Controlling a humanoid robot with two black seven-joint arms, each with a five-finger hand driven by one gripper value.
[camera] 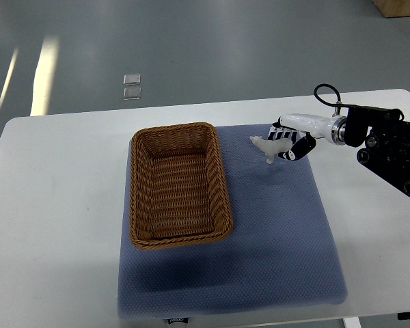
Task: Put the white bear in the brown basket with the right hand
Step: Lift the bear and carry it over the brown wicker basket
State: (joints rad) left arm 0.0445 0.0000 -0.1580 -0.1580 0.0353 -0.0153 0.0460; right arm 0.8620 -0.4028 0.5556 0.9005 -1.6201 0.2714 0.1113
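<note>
White bear [265, 147] sits in the grasp of the right robot hand [287, 145], whose dark fingers [295, 150] curl around its rear, above the far right part of the blue mat [273, 232]. The brown basket [178, 184] lies empty on the mat's left half, well apart from the bear. The mat covers the middle of the white surface [55, 205]. The right arm enters from the right edge.

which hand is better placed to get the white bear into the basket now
Right. The right hand is already closed around the white bear, just right of the brown basket over the blue mat. The left arm is not in view.
</note>
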